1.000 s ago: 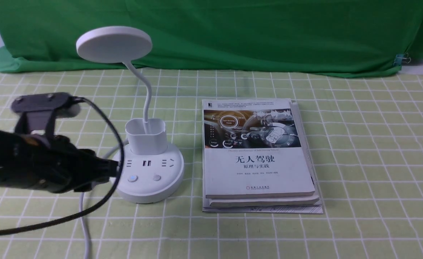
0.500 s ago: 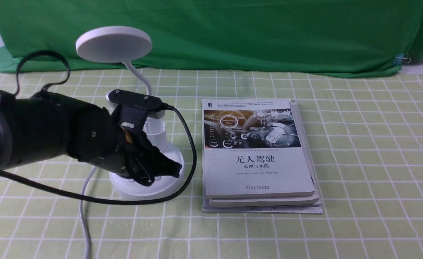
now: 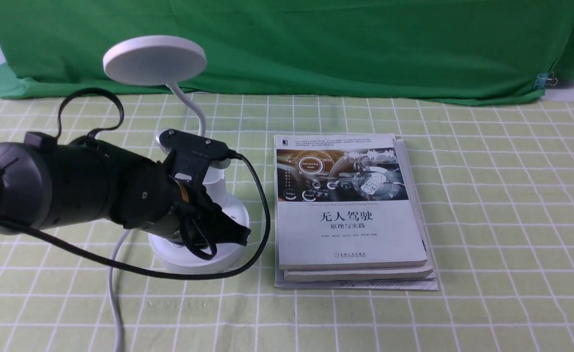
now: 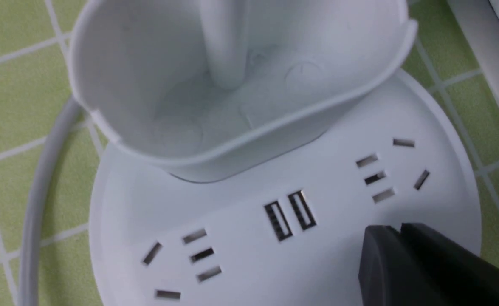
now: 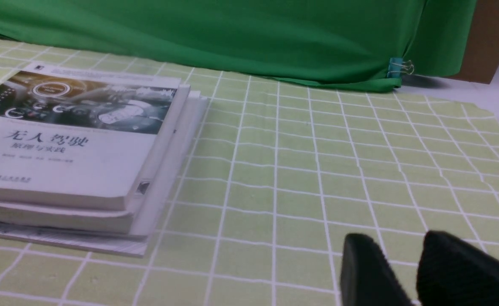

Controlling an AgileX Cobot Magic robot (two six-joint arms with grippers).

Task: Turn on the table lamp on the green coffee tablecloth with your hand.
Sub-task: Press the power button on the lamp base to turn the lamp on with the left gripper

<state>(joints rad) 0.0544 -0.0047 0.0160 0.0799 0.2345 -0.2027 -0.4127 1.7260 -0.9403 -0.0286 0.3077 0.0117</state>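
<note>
The white table lamp stands on the green coffee tablecloth (image 3: 487, 195), with its disc head (image 3: 154, 59) raised on a bendy neck (image 3: 196, 115) above the cup holder (image 3: 217, 183) and round base (image 3: 235, 211). My left gripper (image 3: 240, 237) is shut and empty, its tips down at the front of the base. In the left wrist view the shut tips (image 4: 396, 233) rest on the base (image 4: 241, 238) just in front of the USB sockets, below the cup (image 4: 232, 85). Both buttons are hidden by the gripper. My right gripper (image 5: 398, 242) is open above bare cloth, out of the front view.
A stack of books (image 3: 350, 210) lies right of the lamp and also shows in the right wrist view (image 5: 71, 140). The lamp's white cord (image 3: 112, 283) runs toward the front edge. A dark green backdrop cloth (image 3: 340, 44) hangs at the back, with a clip (image 3: 543, 80).
My left arm has swung in from the left, over the lamp base, and now covers both buttons. In the last half second it settled slightly lower and to the right.
</note>
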